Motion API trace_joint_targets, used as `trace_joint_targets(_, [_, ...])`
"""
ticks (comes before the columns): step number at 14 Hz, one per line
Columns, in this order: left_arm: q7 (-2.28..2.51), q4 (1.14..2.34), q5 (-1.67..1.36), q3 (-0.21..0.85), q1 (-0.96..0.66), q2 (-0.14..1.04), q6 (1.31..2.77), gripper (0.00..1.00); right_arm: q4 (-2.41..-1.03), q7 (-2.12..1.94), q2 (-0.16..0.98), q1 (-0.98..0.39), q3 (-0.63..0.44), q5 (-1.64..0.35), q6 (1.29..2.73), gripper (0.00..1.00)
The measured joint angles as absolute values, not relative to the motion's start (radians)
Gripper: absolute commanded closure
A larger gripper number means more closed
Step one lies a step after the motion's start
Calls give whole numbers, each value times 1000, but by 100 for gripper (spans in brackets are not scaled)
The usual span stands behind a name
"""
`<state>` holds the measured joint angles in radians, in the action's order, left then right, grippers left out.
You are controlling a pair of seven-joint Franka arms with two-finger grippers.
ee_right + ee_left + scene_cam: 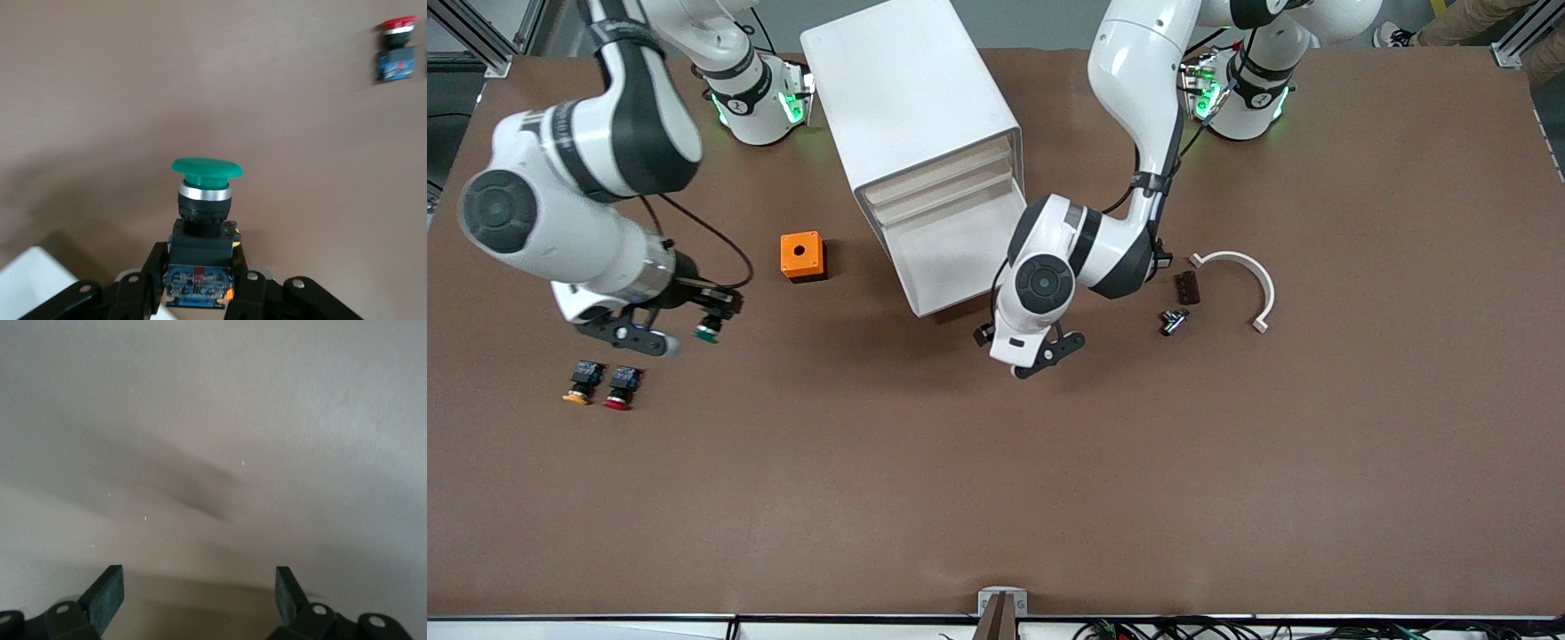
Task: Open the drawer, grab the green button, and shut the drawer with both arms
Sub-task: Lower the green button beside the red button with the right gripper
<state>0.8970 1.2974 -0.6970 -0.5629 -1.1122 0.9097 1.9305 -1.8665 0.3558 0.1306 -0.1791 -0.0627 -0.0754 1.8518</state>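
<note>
Fingers of my right gripper are clamped on the blocky black-and-blue body of the green-capped button, cap pointing away from the wrist. Front view: that gripper hangs over the surface toward the right arm's end, above and beside 2 loose buttons, orange-capped and red-capped, lying on the surface. So the green button is off the surface, in my grip, not in the drawer.

Left gripper: fingers spread wide, holding nothing, over bare surface just in front of the white drawer cabinet, whose lowest drawer is pulled out. Closing it looks like the step left for this arm.

Handling guess: button looks light, rigid plastic, not fragile. Cap is rounded and glossy, likely slippery, poor place to pinch. Flat sides of the square body are the right hold, which is where I have it.

Also around: orange box near the cabinet; white curved piece and 2 small dark parts toward the left arm's end.
</note>
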Motion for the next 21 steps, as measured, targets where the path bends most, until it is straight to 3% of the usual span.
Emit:
trace_joint_targets(3, [903, 1299, -684, -552, -1139, 910, 1931, 0, -1953, 223, 117, -77, -62, 5, 1944, 100])
trace_joint_targets(7, [903, 1304, -684, -534, -1159, 910, 1930, 0, -2119, 50, 130, 55, -62, 21, 2236, 100])
trace_joint_targets(11, [932, 1308, -683, -508, -1165, 910, 1930, 0, -2202, 11, 232, 94, -61, 23, 2474, 100])
trace_joint_targets(16, [954, 1309, -682, -490, -1179, 909, 1887, 0, -2195, 11, 379, 96, -59, 23, 2584, 100])
trace_joint_targets(21, [1006, 1309, -682, -460, -1190, 906, 1880, 0, -2172, 11, 401, 98, -59, 23, 2584, 100])
